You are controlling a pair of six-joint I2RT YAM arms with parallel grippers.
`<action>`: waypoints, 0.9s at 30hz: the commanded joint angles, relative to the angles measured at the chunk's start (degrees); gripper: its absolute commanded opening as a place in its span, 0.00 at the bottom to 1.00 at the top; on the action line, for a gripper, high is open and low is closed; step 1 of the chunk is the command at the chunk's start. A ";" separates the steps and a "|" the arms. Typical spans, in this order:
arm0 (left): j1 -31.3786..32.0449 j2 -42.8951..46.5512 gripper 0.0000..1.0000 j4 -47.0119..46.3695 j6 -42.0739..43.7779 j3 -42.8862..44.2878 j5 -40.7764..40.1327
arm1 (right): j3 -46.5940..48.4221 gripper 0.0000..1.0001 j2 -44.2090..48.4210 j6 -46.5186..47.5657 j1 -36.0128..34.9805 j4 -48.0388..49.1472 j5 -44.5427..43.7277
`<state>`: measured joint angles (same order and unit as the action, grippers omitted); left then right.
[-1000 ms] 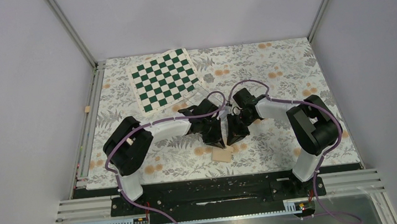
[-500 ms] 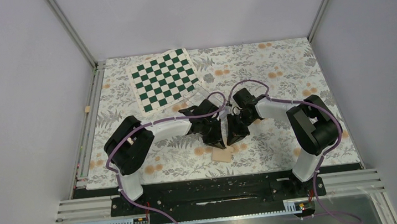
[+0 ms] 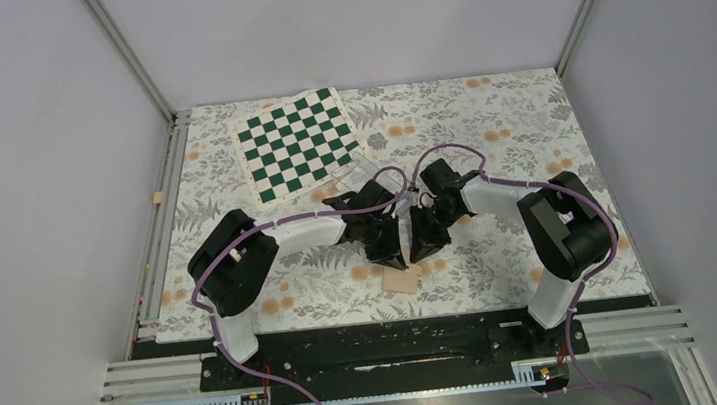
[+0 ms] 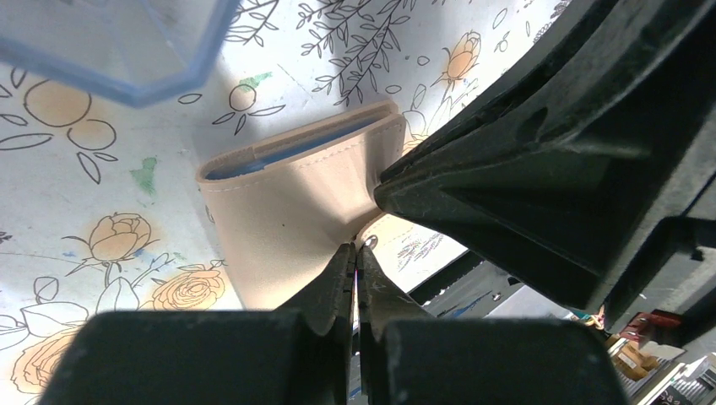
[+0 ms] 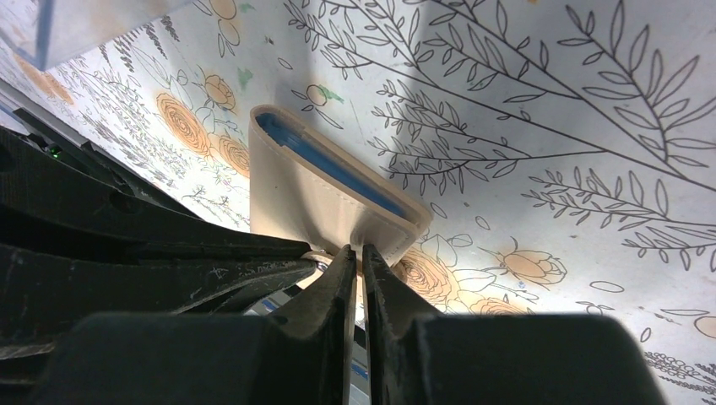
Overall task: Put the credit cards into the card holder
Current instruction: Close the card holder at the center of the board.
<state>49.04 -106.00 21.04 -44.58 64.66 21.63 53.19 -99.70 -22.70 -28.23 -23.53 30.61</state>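
The tan card holder lies on the flowered cloth near the front edge, under both grippers. In the left wrist view the card holder shows its light-blue inside along the far edge, and its snap flap curls up at my fingertips. My left gripper is shut at the card holder's snap flap. My right gripper is shut at the card holder's near edge, with tan flap between its tips. In the top view the left gripper and right gripper almost touch. No cards show.
A clear plastic box stands just behind the grippers; its corner shows in the left wrist view. A green-and-white chessboard mat lies at the back left. The table's black front rail runs close to the card holder.
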 commanded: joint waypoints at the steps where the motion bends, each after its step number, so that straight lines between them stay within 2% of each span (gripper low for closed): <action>1: -0.17 0.10 0.00 3.25 1.68 -0.25 -3.76 | 0.86 0.14 1.91 1.39 -0.51 -1.65 -2.84; 7: -0.10 -0.07 0.00 4.10 2.21 -0.57 -4.94 | -0.58 0.14 7.92 1.43 -0.46 0.57 0.23; 9: -0.12 -0.21 0.00 4.14 2.21 -0.53 -4.84 | -1.35 0.09 9.45 1.30 -0.58 1.47 1.73; 11: -0.01 -0.39 0.00 4.10 2.21 -0.44 -4.76 | -2.07 0.00 10.05 1.19 -0.96 2.16 2.91; 19: 0.34 -0.65 0.00 4.78 2.43 -0.26 -5.40 | -5.32 0.00 7.30 0.82 -3.13 4.43 4.09; 27: 1.05 -1.38 0.00 5.13 2.55 -0.04 -5.68 | -5.63 0.00 4.62 0.33 -4.43 5.37 1.29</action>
<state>49.52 -106.00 21.76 -43.99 64.79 20.82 47.27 -94.02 -22.35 -31.86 -19.62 33.47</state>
